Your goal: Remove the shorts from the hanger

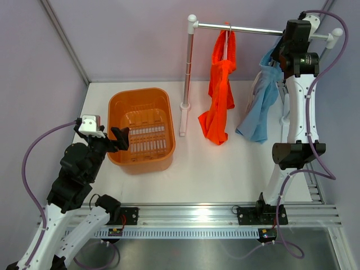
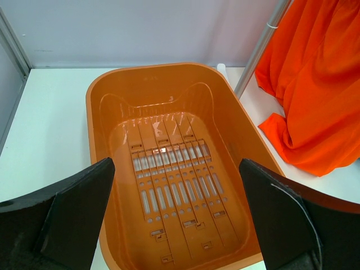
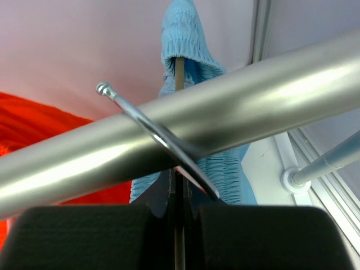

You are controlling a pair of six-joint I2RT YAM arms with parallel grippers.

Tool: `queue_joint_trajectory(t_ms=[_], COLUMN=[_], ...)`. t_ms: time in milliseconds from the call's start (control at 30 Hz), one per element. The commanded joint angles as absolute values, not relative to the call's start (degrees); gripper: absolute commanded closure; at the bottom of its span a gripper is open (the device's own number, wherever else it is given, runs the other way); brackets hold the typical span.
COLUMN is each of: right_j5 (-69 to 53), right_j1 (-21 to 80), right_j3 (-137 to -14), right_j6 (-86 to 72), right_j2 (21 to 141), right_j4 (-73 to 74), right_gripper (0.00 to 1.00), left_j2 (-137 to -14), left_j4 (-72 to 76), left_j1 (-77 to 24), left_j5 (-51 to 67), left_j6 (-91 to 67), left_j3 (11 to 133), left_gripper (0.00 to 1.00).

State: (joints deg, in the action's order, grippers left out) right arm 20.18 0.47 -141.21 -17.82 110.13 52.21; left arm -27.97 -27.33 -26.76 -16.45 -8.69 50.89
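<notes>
Orange shorts [image 1: 219, 95] hang from a hanger [image 1: 228, 32] on the metal rail [image 1: 242, 28]. Light blue shorts [image 1: 261, 112] hang to their right. My right gripper [image 1: 284, 49] is up at the rail over the blue shorts. In the right wrist view it [image 3: 179, 219] is shut on the thin wire stem of the blue shorts' hanger, whose hook [image 3: 152, 126] lies over the rail [image 3: 236, 112]. The blue shorts [image 3: 185, 39] and orange shorts [image 3: 34, 118] show behind. My left gripper [image 1: 115, 138] is open and empty above the orange basket [image 1: 115, 104].
The basket [image 2: 95, 101] is empty in the left wrist view, with my left gripper [image 2: 177, 214] over its near end. The orange shorts [image 2: 315, 84] hang to its right. The rail's white left post [image 1: 185, 84] stands between basket and shorts. Purple walls close in all round.
</notes>
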Motion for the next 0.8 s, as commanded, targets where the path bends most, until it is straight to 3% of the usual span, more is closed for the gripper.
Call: queue_joint_trajectory(t_ms=[0,767], right_j5=[15.13,7.48], right_j1=[1.58,2.46], right_j3=[-144.31,-131.93], right_j6=[-17.05,-15.82], right_j2=[106.0,92.37], right_j4=[53.86,51.5], right_gripper=[1.0,1.0], left_j2=[-27.77,-27.86], left_j4=[-24.52,-24.52], left_j1=[-26.72,-26.72], left_j5=[-15.64,-16.08], left_j6=[-9.14,-9.05], left_j3=[51.5,51.5], left_gripper=[0.01,0.01])
